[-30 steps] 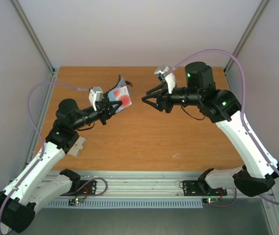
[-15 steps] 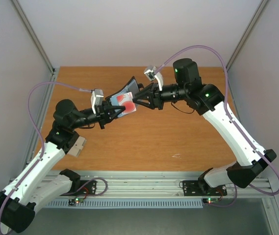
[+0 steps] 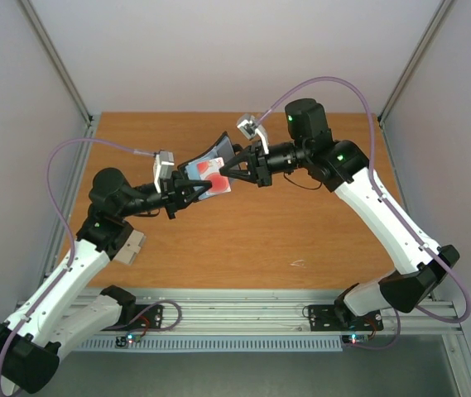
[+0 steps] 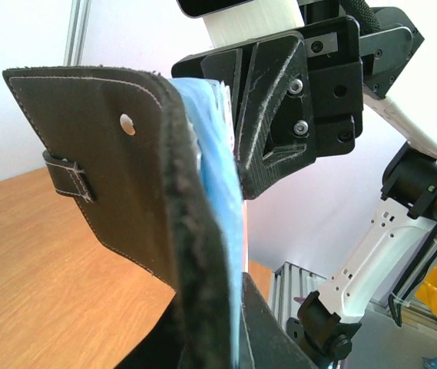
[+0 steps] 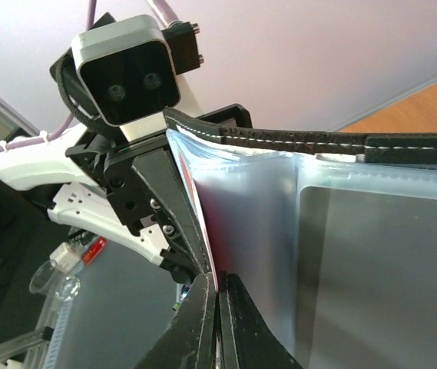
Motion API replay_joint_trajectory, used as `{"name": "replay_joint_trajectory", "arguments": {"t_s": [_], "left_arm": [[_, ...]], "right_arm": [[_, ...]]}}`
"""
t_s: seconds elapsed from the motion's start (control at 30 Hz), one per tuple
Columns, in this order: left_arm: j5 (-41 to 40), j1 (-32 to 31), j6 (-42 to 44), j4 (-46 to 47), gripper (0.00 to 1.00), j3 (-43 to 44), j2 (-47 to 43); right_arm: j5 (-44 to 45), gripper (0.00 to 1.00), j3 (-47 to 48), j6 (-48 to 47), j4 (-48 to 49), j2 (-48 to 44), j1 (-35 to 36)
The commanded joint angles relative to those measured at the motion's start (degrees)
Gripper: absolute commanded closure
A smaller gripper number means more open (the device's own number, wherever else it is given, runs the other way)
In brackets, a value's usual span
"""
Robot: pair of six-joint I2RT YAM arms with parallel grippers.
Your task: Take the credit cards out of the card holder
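Card holder (image 3: 211, 154) is sitting open, gripped by left tool (image 3: 190, 190); right tool (image 3: 228, 171) is pinching shut on the whitish card (image 3: 219, 184)

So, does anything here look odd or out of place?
Nothing spilled or damaged. The card holder hangs in mid-air in the left arm's jaws, flap open, while the right arm's jaws pinch the edge of a whitish card. A small pale mark sits on the table near the front.

Raised card holder (image 3: 209, 155) in left pincer (image 3: 194, 188); right pincer (image 3: 227, 172) pinches card (image 3: 218, 181).
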Motion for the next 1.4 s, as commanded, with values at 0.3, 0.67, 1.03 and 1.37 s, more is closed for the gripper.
{"name": "replay_joint_trajectory", "arguments": {"t_s": [0.3, 0.67, 1.03, 1.37], "left_arm": [[0.7, 0.0, -1.3, 5.4, 0.83, 1.0, 0.1], [0.1, 0.0, -1.4, 5.0, 0.99, 1.2, 0.1], [-0.2, 0.0, -1.2, 5.1, 1.00, 1.1, 0.3], [-19.0, 0.0, 1.0, -2.0, 1.00, -2.2, -1.3]], "right_arm": [[-0.9, 0.99, -0.7, -4.3, -3.3, -3.3, -3.4], [-0.1, 0.99, 1.6, -6.1, -6.2, -2.9, -3.8], [1.3, 0.99, 0.3, -7.0, -8.0, -5.9, -8.3], [21.5, 0.99, 5.6, -15.0, -25.6, -3.3, -11.5]]}}
